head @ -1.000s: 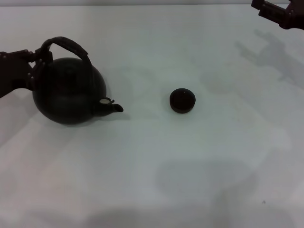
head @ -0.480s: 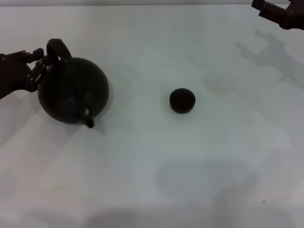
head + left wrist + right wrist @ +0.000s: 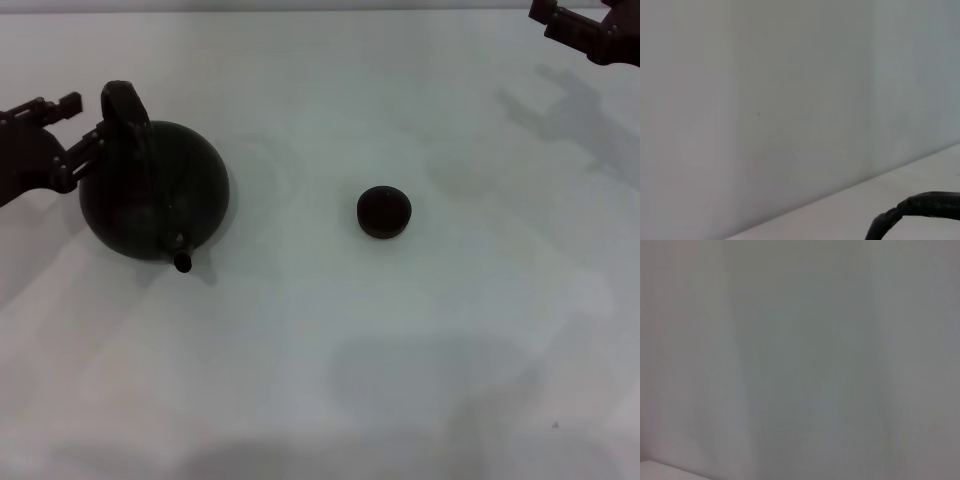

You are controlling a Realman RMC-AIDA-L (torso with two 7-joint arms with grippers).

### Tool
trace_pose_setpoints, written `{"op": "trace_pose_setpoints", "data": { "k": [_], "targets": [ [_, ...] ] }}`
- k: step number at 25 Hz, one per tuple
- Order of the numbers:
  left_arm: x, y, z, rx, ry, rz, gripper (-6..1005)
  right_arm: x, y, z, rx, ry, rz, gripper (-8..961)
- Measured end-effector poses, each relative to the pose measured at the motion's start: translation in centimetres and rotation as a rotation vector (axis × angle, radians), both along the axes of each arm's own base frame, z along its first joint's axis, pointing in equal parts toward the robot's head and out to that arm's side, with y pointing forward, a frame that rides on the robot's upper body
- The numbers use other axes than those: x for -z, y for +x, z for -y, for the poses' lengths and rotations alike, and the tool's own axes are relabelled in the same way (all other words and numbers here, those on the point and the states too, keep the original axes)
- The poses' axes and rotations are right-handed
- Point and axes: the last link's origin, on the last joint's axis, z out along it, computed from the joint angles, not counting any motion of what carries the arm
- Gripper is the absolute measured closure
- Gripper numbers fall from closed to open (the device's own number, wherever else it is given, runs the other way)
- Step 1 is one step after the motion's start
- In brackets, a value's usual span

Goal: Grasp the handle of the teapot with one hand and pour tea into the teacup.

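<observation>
The dark round teapot stands on the white table at the left, its short spout pointing toward the front edge. Its arched handle is seen edge-on over the pot, and a piece of the handle also shows in the left wrist view. My left gripper is open just left of the handle, with nothing held; one finger lies close against the pot's shoulder. The small dark teacup sits alone to the right of the teapot. My right gripper hangs parked at the far right corner.
The table's far edge meets a pale wall. Bare table lies between teapot and teacup. The right wrist view shows only a plain pale surface.
The teapot has turned on the table, its spout swinging from pointing right to pointing toward the front. My left gripper's fingers have since spread apart beside the handle. The right arm has not moved.
</observation>
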Motion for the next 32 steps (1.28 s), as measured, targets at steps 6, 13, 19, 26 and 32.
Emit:
{"op": "trace_pose_setpoints", "data": {
  "k": [6,13,19,26,32],
  "targets": [
    [-0.6,-0.3,1.5,0.046,0.069,0.010,468,0.2,0.2,0.2,0.007,-0.005,-0.003,113],
    [-3.1,-1.3,4.9,0.077,0.258,0.076,347,0.3,0.3,0.7,-0.013,-0.012,-0.007,113],
    [-5.1,-3.4,7.9,-0.018,0.467,0.190,334,0.5,0.4,2.3,-0.074,-0.009,-0.021,113],
    [-6.4,-5.9,11.5,-0.137,0.656,0.312,335,1.0,2.9,4.8,-0.021,0.114,-0.092,114],
    [-6.7,-7.3,14.3,-0.217,0.758,0.318,333,0.8,6.9,8.2,0.136,0.297,-0.092,114]
  ]
}}
